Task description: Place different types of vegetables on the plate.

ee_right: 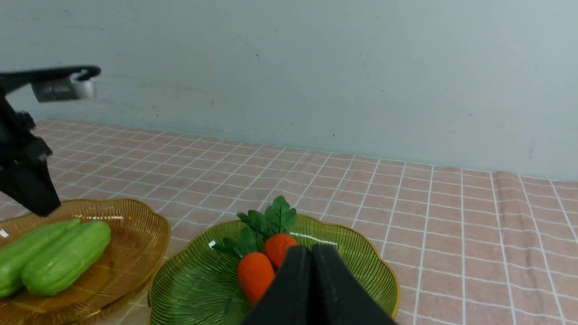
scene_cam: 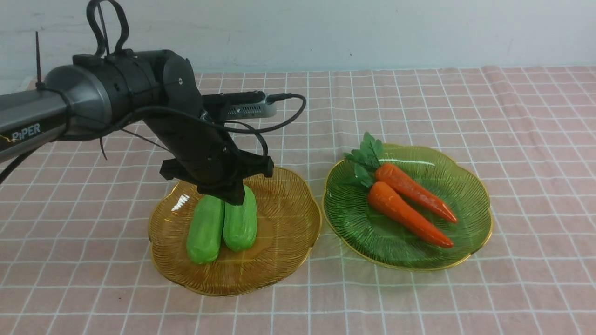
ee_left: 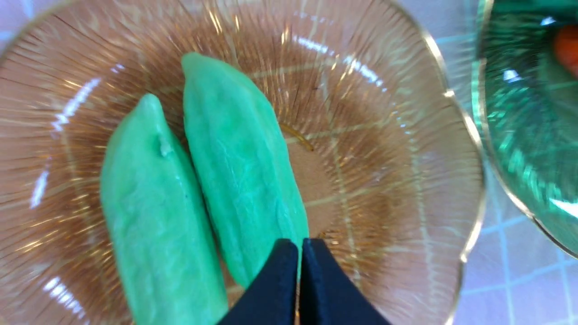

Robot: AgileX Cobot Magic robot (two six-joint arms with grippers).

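Pink checked cloth, one, spread over the table. Amber plate, ribbed glass with a gilt rim, on the robot's left side of the cloth. It carries two stubby light-green vegetables lying side by side and touching: left cucumber and right cucumber. Green plate, same pattern, just beside the amber plate on the robot's right. It carries the farther carrot and the nearer carrot, which lie parallel and close together, leafy tops toward the far rim. Left gripper, low over the far ends of the cucumbers, fingers pressed flat together with nothing between them. Its wrist view sets the tips over one end of the right cucumber; contact cannot be told. Right gripper, seen only from its own wrist, fingers closed together and empty, by the green plate.
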